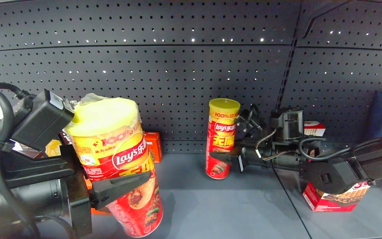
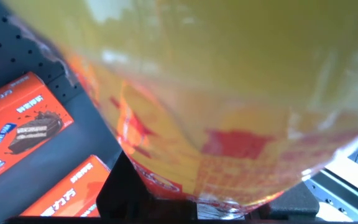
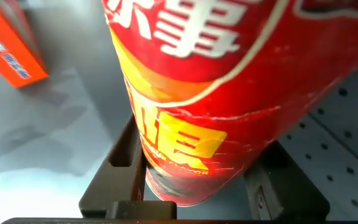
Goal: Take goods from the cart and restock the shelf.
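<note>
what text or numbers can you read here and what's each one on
"100%": on the yellow band of the near chip can and of the far chip can.
Brand logo, white script on a red oval, both cans: readable, but a trade name, so not quoted.
Orange boxes: print too blurred to read.
Red wafer box: print too small to read.

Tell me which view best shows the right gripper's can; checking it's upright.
Head view: whole can upright on the shelf, right gripper around it. Right wrist view shows its lower body; left wrist view, the other can.
</note>
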Tool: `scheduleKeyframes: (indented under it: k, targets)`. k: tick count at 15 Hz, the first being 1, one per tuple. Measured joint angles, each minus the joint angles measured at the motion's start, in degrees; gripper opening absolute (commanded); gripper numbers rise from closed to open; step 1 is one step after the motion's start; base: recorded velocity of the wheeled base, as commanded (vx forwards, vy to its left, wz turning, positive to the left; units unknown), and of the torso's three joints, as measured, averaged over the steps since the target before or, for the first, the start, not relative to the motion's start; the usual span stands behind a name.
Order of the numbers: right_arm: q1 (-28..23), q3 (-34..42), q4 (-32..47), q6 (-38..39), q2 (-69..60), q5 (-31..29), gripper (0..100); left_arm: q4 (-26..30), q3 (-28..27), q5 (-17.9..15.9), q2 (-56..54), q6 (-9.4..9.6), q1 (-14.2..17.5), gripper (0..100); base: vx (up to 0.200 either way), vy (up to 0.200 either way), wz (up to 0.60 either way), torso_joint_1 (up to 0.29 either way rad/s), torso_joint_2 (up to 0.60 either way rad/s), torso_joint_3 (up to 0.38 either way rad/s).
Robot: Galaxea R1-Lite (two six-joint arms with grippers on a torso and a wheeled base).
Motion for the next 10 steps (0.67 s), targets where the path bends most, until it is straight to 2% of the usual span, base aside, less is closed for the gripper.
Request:
scheduleKeyframes:
  k: [4,6,10]
  targets:
    - [2.16,5.6,-2.18,3.07,-4.39,-0.32,0,-0.21,0.33,0.01,0.02,0.02,0.11,0,0.0,0.0,0.0,0.0,0.0,0.0]
    - [3.95,8.05,-2.24,4.29,-6.86,-4.46,0,-0.4,0.2,0.04,0.17,0.07,0.11,0,0.0,0.0,0.0,0.0,0.0,0.0]
    - [6.38,12.79,-2.73,6.74,-10.7,-5.74,0,-0.27,-0.85,0.04,0.8,0.05,0.04,0,0.0,0.0,0.0,0.0,0.0,0.0]
